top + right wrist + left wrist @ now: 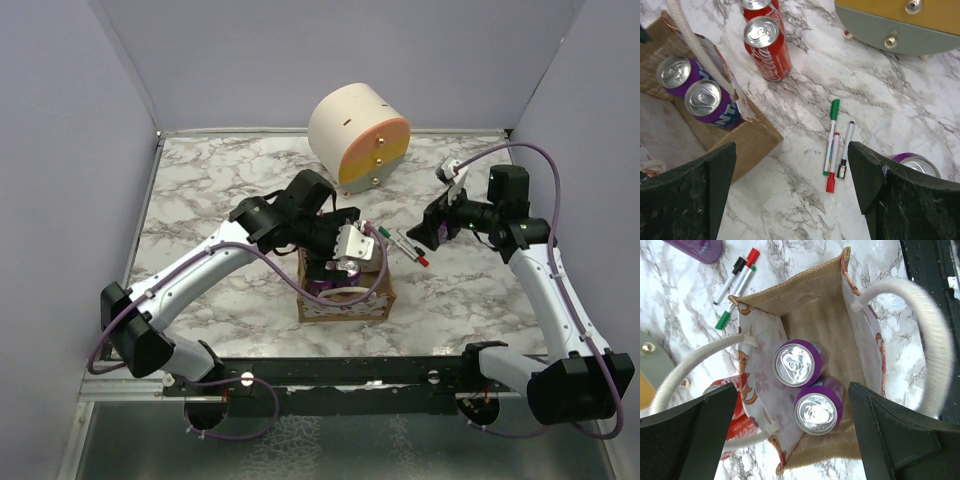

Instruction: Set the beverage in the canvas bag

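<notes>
Spread wide and empty, left gripper (794, 387) and right gripper (791, 145); two purple cans (797, 364) upright inside canvas bag (810, 300), red can (767, 47) just beside it, probably rigid, slick, thin-walled: pinch mid-body across diameter.

Left arm (200, 265) bent inward, right arm (545, 275) perhaps raised, both jaws wide

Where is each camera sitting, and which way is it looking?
Top camera: up high behind the robot, looking down at the marble table, canvas bag and round drawer box; both arms show.
Left wrist camera: on the left arm, looking straight down into the bag at two purple cans; the open left claw shows.
Right wrist camera: on the right arm, looking down at markers and red cola cans; the open right claw shows.
Shared: both wrist views see the purple cans and markers.
</notes>
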